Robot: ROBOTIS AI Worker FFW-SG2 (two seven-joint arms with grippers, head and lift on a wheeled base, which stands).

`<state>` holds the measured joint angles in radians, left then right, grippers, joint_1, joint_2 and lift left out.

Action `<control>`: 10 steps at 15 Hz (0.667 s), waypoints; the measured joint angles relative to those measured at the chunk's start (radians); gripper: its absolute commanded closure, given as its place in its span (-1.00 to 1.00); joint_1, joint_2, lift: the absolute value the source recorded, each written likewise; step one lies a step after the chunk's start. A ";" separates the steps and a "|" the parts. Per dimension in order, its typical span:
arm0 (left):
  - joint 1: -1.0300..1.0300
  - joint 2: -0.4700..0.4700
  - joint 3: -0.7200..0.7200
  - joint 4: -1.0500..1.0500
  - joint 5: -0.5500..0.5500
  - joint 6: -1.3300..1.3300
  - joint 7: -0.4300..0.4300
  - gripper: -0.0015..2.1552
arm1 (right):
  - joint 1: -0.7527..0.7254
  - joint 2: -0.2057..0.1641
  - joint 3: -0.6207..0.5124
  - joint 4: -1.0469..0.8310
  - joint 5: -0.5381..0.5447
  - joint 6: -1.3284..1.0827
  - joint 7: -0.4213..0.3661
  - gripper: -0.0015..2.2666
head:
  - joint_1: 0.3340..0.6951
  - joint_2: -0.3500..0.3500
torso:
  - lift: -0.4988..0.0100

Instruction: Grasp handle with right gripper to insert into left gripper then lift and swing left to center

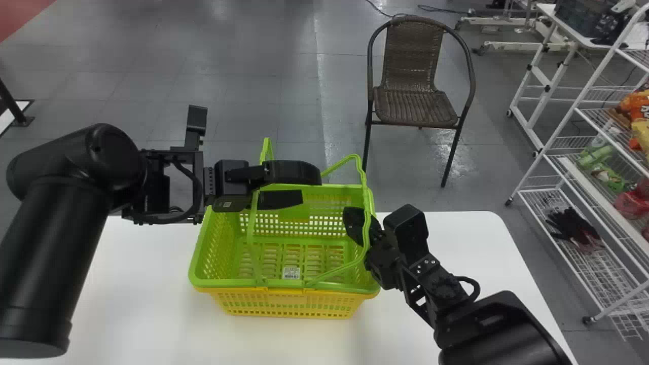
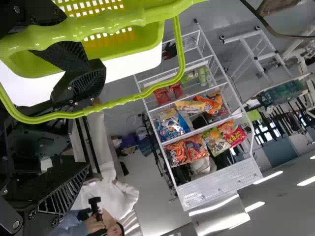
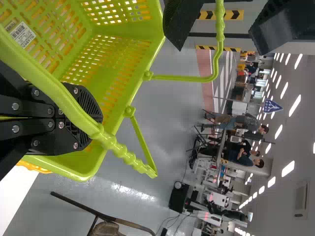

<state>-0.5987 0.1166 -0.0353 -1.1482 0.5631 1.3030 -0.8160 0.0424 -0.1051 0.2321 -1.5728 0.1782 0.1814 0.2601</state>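
The green-and-yellow basket [image 1: 284,300] stands on the table with both handles raised. My left gripper [image 1: 309,185] is open above its left part; the left handle [image 1: 252,223] runs past its spread fingers, one of them showing in the left wrist view beneath that handle [image 2: 83,28]. At the basket's right side, my right gripper [image 1: 355,223] is shut, with the right handle [image 1: 366,223] crossing over it. In the right wrist view the fingers of the right gripper [image 3: 101,118] lie together behind the right handle [image 3: 74,110], while the left gripper [image 3: 224,27] stands spread around the farther handle [image 3: 220,24].
The white table [image 1: 147,284] extends on both sides of the basket. Beyond its far edge stands a brown wicker chair [image 1: 416,104]. A white wire shelf [image 1: 557,203] with snack bags and gloves is at the right.
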 measured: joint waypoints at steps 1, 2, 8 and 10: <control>0.000 0.000 0.000 0.000 0.000 0.000 0.000 -0.88 | -0.002 0.004 0.007 -0.004 0.005 0.008 0.000 0.99 | 1.00 -0.17 | 0.96; 0.000 0.000 0.000 0.000 0.000 0.000 0.001 -0.88 | -0.006 0.009 0.016 -0.007 0.010 0.015 -0.001 0.99 | 1.00 -0.15 | 0.96; -0.015 -0.006 -0.007 0.031 -0.020 -0.010 0.006 -0.88 | -0.015 0.022 0.056 -0.010 0.026 0.029 -0.009 0.99 | 1.00 -0.08 | 0.96; -0.023 -0.008 -0.012 0.041 -0.020 -0.021 0.007 -0.88 | -0.017 0.024 0.068 -0.010 0.031 0.038 -0.012 0.99 | 1.00 -0.07 | 0.96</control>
<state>-0.6218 0.1081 -0.0476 -1.1068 0.5430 1.2816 -0.8093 0.0251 -0.0811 0.3000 -1.5830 0.2089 0.2193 0.2485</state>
